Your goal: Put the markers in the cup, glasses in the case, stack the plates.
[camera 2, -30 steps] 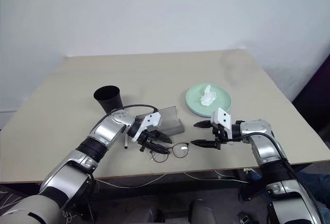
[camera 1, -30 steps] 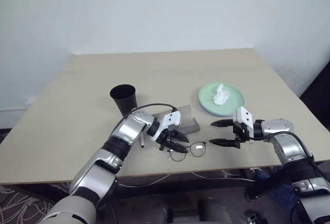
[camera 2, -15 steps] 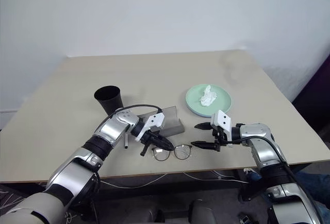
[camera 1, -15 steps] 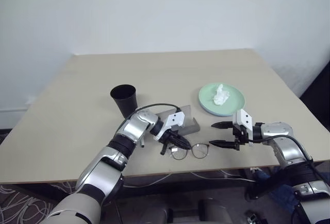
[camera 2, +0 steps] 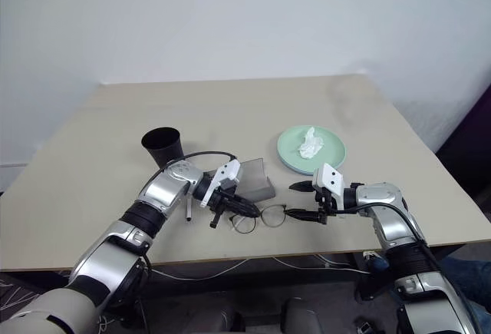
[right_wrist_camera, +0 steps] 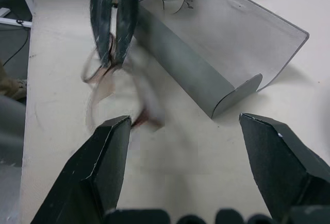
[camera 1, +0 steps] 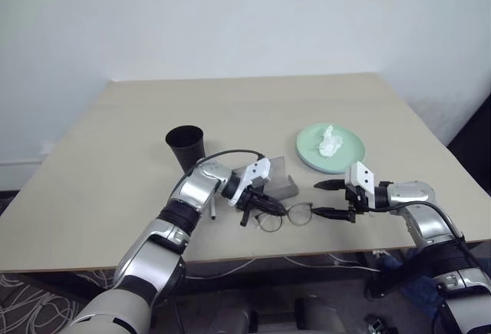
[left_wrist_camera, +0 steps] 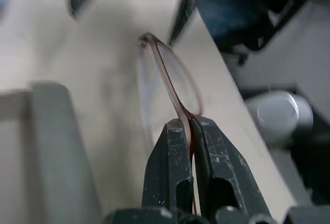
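The left gripper (camera 1: 255,203) is pinching the glasses (camera 1: 285,214) by the rim, needing a gentle carry into the case (camera 1: 278,181), while the right gripper (camera 1: 331,199) is waiting spread.

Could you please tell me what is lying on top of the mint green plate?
A crumpled white tissue lies on the mint green plate; whatever the tissue covers is hidden.
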Controlling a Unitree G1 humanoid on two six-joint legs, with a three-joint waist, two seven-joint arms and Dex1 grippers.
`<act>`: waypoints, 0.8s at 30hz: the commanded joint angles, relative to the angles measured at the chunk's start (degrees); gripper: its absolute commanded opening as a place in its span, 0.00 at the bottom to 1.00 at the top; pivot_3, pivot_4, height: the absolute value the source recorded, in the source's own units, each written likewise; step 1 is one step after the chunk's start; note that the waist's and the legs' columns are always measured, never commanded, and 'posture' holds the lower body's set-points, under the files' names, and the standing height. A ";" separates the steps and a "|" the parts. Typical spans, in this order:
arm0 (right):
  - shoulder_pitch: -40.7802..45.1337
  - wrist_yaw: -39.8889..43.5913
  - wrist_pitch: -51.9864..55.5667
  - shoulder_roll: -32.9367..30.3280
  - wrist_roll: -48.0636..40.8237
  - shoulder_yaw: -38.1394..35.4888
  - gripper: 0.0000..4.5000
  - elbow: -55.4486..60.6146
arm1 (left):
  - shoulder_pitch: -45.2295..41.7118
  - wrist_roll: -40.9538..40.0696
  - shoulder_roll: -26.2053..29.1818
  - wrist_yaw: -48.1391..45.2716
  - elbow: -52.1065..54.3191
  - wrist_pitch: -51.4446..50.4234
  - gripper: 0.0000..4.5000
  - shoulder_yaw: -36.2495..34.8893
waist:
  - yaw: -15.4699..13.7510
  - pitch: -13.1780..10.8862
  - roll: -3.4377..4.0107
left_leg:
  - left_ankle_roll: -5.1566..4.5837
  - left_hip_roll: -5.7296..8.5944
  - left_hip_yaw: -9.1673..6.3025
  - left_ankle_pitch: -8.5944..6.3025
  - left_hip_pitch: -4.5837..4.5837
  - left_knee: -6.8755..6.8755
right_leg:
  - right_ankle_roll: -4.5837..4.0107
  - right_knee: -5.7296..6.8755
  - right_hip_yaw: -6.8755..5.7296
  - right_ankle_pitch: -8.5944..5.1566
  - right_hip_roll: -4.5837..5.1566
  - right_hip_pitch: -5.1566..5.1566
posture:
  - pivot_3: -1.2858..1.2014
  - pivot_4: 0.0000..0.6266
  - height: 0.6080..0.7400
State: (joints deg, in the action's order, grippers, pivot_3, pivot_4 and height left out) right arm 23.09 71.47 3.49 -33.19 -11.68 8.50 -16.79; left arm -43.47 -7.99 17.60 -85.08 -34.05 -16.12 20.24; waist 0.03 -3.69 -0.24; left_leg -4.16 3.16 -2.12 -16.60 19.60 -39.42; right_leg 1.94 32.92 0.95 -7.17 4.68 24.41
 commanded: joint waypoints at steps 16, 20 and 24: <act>5.48 -0.60 -4.15 -0.10 0.44 -1.51 0.81 -6.46 | -7.43 -1.60 3.94 8.67 -0.60 5.08 0.01 -9.42 | 0.00 0.00 0.00 | 0.00 0.02 -0.02 -0.01 -0.01 0.02 | 0.00 0.01 0.01 0.01 -0.02 0.02 | 0.52 0.00 1.00; 4.52 1.06 -3.09 -0.25 -0.09 -0.86 0.81 -4.45 | -9.71 3.42 4.63 11.24 -8.32 12.37 0.01 -7.26 | 0.02 0.01 0.01 | 0.01 0.03 -0.01 -0.01 -0.02 0.04 | 0.01 0.01 0.03 0.02 -0.02 0.01 | 0.52 0.00 1.00; 3.98 1.58 -2.78 -0.31 -0.04 -1.02 0.81 -3.71 | -10.19 6.35 4.37 10.07 -12.71 15.38 0.01 -5.22 | 0.00 0.00 0.01 | 0.00 0.05 -0.03 -0.02 -0.01 0.06 | 0.01 0.01 0.03 0.03 -0.02 0.02 | 0.52 0.00 1.00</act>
State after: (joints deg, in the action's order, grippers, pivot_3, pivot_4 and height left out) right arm 26.37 72.70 0.85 -33.08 -10.74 8.25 -22.67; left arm -51.96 -2.58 21.74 -74.41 -46.78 -2.51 14.84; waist 0.03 -3.69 -0.23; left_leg -4.17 3.23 -2.15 -16.62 19.61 -39.36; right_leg 1.96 32.93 0.98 -7.14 4.66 24.43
